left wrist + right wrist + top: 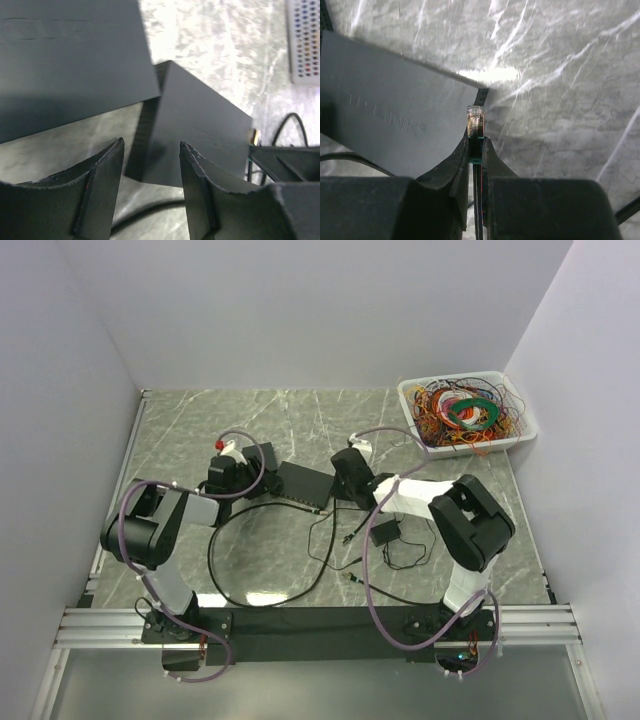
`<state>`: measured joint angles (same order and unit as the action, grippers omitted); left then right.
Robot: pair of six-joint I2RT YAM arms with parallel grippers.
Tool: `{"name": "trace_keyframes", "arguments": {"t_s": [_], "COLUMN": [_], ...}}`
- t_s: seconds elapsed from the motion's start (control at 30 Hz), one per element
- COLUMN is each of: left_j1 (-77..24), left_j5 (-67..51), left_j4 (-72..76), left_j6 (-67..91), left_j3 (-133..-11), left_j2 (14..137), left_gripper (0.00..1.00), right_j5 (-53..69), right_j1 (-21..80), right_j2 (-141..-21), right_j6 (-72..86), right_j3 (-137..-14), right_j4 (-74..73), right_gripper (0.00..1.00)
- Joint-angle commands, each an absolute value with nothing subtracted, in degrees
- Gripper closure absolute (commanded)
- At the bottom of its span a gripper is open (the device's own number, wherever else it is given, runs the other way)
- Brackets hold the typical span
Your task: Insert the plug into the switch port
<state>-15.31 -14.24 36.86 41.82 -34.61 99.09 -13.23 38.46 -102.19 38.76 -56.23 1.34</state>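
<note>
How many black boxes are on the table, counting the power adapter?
3: the switch mid-table, a second box right beside the left gripper, and the small power adapter nearer the bases, by the right arm. More may be hidden under the arms.

right wrist: embossed brand lettering on the top face of the network switch [395, 90], running slantwise | reads roughly "…LINK" with a ® mark after it | leading letters too faint to tell | left wrist: nothing legible | top external: nothing legible at this size
</note>
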Motion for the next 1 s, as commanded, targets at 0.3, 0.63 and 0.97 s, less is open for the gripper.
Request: {"name": "trace_keyframes", "arguments": {"t_s": [0.3, 0.63, 0.97], "left_j1": [-26.8, -33.4, -32.8], "left_j5": [-15.7, -7.7, 9.0], "left_j4": [46.5, 38.5, 17.4], "left_j6": [45.5, 50.8, 43.7], "left_j3": [-26.8, -18.5, -25.4], "left_j2": [95.2, 78.2, 64.0], "left_gripper": [0.48, 0.48, 0.43], "right_j5": [-11.5, -5.3, -11.3], "right_j1": [37.7, 37.6, 35.9], "right_j2": [-110.0, -114.3, -102.7], "right_j6": [36.5, 29.5, 26.1], "right_j3": [-67.7, -75.7, -68.3], "right_j4": [2.1, 6.0, 1.5], "right_gripper": [1.0, 1.0, 1.0]}}
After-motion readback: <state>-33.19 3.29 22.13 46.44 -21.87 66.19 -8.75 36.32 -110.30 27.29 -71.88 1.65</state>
